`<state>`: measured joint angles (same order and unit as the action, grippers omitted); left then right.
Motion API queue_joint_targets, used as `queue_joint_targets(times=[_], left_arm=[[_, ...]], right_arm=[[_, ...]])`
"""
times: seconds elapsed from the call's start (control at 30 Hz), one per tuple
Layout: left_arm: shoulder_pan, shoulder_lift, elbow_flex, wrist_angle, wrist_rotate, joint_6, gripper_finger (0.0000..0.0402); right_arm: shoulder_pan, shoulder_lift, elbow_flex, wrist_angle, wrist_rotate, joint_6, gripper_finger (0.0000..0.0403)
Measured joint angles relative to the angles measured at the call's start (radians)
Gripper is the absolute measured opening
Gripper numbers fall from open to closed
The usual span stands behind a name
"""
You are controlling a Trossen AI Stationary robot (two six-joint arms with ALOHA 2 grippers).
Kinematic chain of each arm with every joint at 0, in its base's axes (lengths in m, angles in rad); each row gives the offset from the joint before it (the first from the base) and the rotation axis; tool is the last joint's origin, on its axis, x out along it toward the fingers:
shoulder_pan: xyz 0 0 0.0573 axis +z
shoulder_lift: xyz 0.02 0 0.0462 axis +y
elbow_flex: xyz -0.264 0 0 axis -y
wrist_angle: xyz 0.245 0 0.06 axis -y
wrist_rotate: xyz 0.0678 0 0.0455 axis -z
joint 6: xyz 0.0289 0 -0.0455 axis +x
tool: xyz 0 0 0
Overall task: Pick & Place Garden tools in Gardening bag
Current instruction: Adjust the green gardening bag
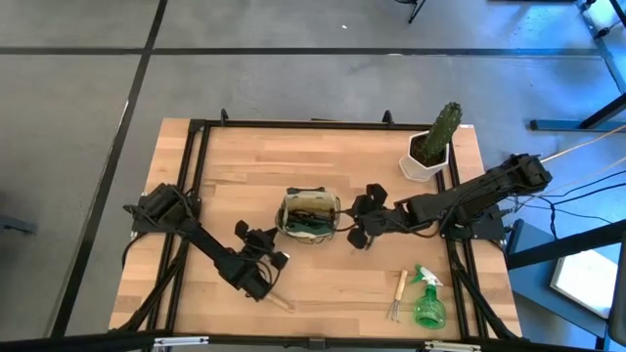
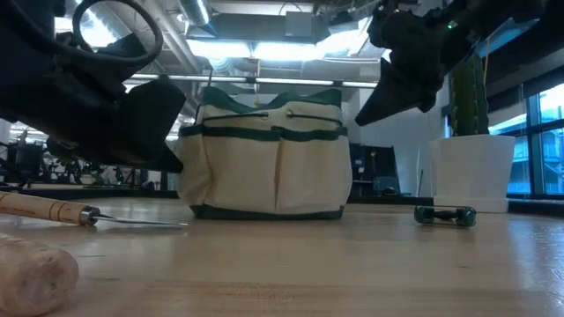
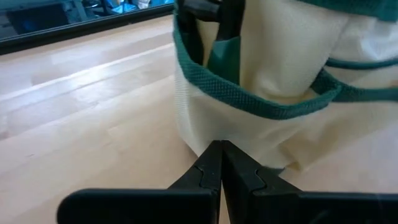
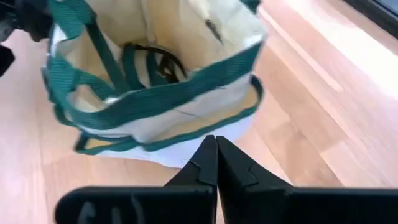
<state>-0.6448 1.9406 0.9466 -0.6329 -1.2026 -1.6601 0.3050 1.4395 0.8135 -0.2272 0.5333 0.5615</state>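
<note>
Standing upright near the middle of the pale wooden tabletop (image 1: 323, 156), the small beige fabric gardening bag with green trim and loop handles (image 1: 309, 216) has its mouth open; dark tool shapes show inside, too indistinct to name.

Left gripper (image 1: 264, 246) sits at about 8 o'clock of the bag, just beside it, clenched and empty; its wrist view has the two dark fingers (image 3: 211, 171) pressed together, pointing at the bag's lower side wall.

Right gripper (image 1: 364, 223) sits at 3 o'clock of the bag, close by, likewise clenched on nothing, fingers (image 4: 208, 162) meeting in front of the bag's rim.

Wooden-handled metal hand fork (image 1: 397, 296) lies flat toward 5 o'clock of the bag, well apart. Green plastic spray bottle (image 1: 427, 302) lies just beside the fork, on its 3 o'clock side.

A second wooden handle (image 1: 280, 300) shows at 6 o'clock of the left gripper, near the tabletop's front edge.

Green cactus in a white hexagonal pot (image 1: 430, 152) stands at 2 o'clock of the bag, near the far right corner.
</note>
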Motion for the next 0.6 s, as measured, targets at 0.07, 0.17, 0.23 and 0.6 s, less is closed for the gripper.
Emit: queue_joint_targets(times=[0.07,0.17,0.23,0.6], left_arm=[[0.005,-0.007,0.000,-0.016,-0.001,-0.006,0.0001],[0.014,-0.024,0.000,-0.039,-0.001,-0.005,0.0002],[0.023,-0.041,0.000,-0.057,-0.006,0.005,0.0001],[0.039,-0.095,0.000,-0.160,-0.011,0.022,0.0001]], right_arm=[[0.000,0.000,0.000,-0.039,0.016,0.021,0.0000],[0.000,0.000,0.000,-0.056,0.024,0.026,0.0000],[0.000,0.000,0.000,-0.068,0.019,0.015,0.0000],[0.043,0.000,0.000,-0.081,0.007,0.004,0.0000]])
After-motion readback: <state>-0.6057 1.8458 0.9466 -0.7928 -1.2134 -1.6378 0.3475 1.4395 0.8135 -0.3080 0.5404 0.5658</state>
